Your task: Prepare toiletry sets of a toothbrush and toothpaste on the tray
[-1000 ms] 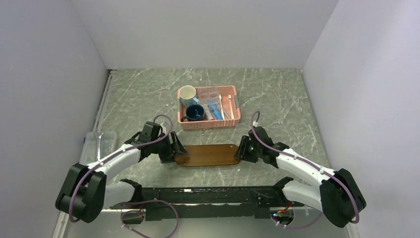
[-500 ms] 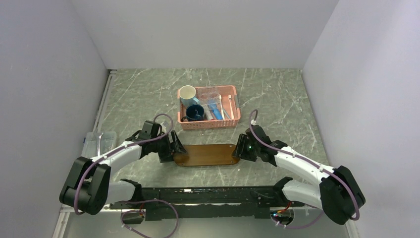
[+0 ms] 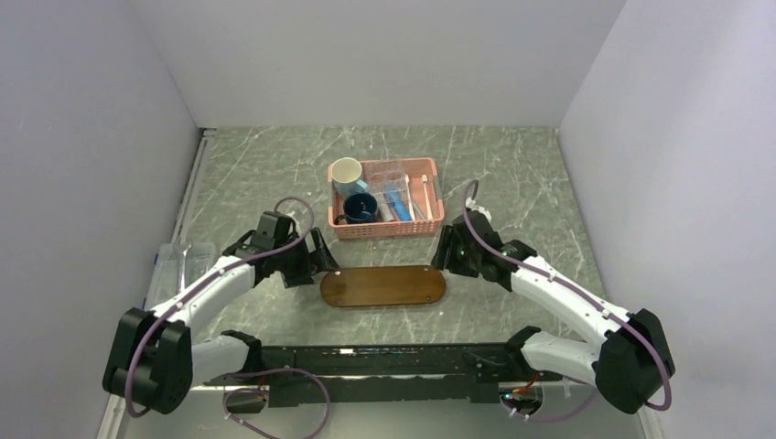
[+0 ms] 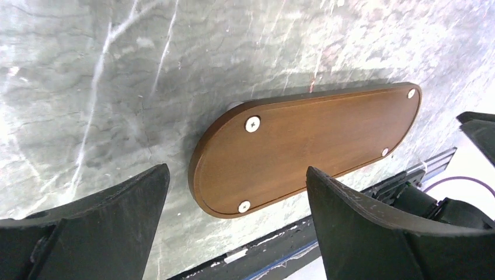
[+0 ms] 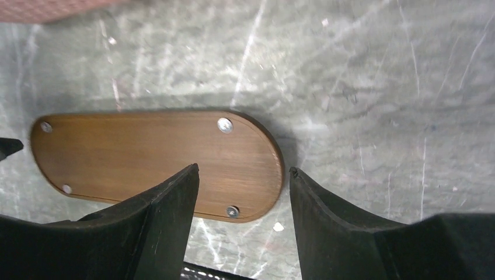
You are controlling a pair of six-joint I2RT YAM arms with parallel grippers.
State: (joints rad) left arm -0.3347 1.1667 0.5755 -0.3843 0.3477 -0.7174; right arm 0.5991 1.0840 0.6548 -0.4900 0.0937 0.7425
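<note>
Across the tabletop (image 3: 512, 174): grey-green marbled stone, walled left, far and right, with the arm bases along the near edge.
Tray (image 3: 382, 286): dark wooden oval lying flat in the near middle, long axis left to right, with nothing on it. Four small pale studs show on its upper face.
Basket (image 3: 432, 222): pink and perforated, just beyond the tray's far edge with a narrow strip of stone between them.
Left fingers (image 4: 111, 221): spread wide and empty, just off the tray's left end, not touching it.
Right fingers (image 5: 146, 227): parted and empty, off the tray's right end toward its far side.
Mugs: a white one (image 3: 346, 171) and a dark blue one (image 3: 359, 208) stand at the basket's left end.
Toothbrush (image 3: 425, 195): thin white sticks in the basket's right part.
Toothpaste (image 3: 396, 197): a blue tube near the basket's middle.
Step in hand: probably the first pick. Come down over the basket from above, close across one slim item only, and lift clear of the rim before carrying it near.
Room: the basket walls and mugs crowd the left arm's reach, so the right arm has the freer approach. A clear dish (image 3: 183, 261) sits at the far left edge, well apart from the tray.
</note>
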